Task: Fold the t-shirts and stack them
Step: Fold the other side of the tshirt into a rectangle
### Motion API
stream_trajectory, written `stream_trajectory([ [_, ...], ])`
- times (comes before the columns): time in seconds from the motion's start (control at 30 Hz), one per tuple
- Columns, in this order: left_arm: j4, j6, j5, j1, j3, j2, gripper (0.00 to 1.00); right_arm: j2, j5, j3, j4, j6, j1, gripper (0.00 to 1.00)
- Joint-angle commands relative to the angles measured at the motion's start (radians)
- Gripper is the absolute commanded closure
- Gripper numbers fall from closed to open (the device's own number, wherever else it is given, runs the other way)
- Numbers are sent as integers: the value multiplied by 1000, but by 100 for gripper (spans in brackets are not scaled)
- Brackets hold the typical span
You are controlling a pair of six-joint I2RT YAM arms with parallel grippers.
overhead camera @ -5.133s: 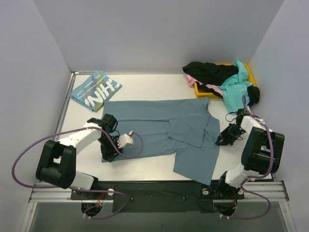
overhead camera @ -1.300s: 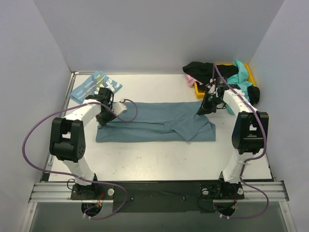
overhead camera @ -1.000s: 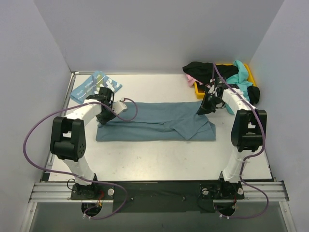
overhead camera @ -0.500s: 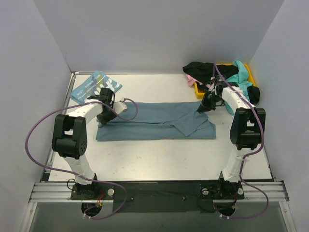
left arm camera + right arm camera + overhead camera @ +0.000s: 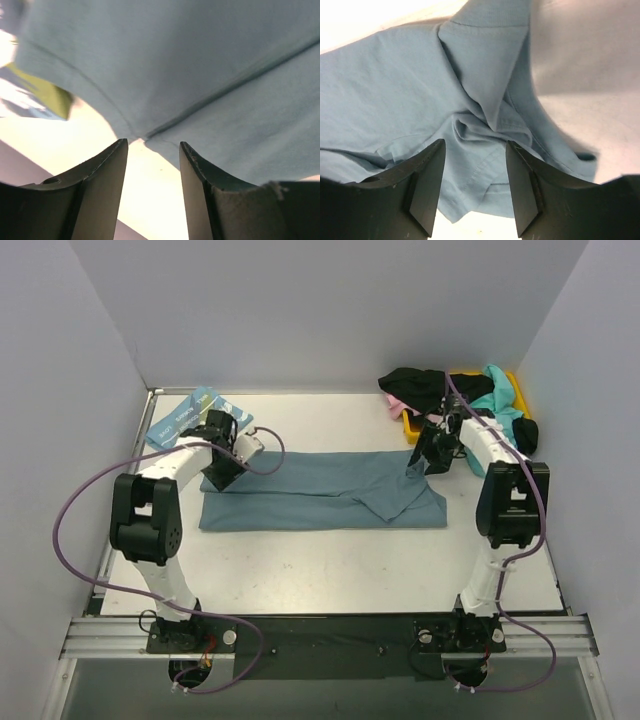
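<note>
one fold, snag risk

the slate-teal t-shirt (image 5: 320, 495) lies banded at table (image 5: 300, 560) centre. our left gripper (image 5: 218, 476) at its nine o'clock end and right gripper (image 5: 428, 462) at three both gape, empty. we fear rising jaws snagging cloth, undoing the fold.

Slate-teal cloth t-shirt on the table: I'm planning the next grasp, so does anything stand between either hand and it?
Nothing visible does. The left hand and the right hand, both open, hang close over the left and right ends of the folded slate-teal cloth t-shirt, with no other object in between.
</note>
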Motion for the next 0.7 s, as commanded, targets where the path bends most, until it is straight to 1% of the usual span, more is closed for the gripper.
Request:
stream_trajectory([
  [0.0,-2,-74,22,25,115,-85,44,-177,118,-53,-80,55,-54,52],
  [0.07,-26,-78,34,49,133,-111,46,-258,141,-140,-89,86,-90,52],
  [0.13,-66,-26,72,50,104,-152,53,-333,139,-243,-97,109,-130,51],
  [0.17,-95,37,131,48,49,-199,54,-373,135,-280,-100,115,-157,51],
  [0.2,-104,63,168,43,17,-223,55,-387,127,-344,-98,123,-170,51],
  [0.23,-104,124,214,42,-62,-276,54,-413,122,-372,-98,127,-192,50],
  [0.27,-104,149,222,31,-95,-322,54,-424,121,-423,-95,139,-208,50],
  [0.3,-104,200,222,25,-167,-339,52,-441,118,-446,-89,144,-211,49],
  [0.4,-52,251,186,2,-291,-391,43,-464,96,-550,-45,181,-214,48],
  [0.43,-13,260,173,-4,-342,-392,41,-462,86,-570,-5,190,-216,47],
  [0.5,47,266,137,-23,-402,-384,40,-442,61,-610,55,230,-219,47],
  [0.57,92,263,124,-29,-428,-362,39,-406,26,-632,110,248,-219,47],
  [0.67,147,251,114,-36,-448,-332,39,-360,16,-656,155,273,-220,47],
])
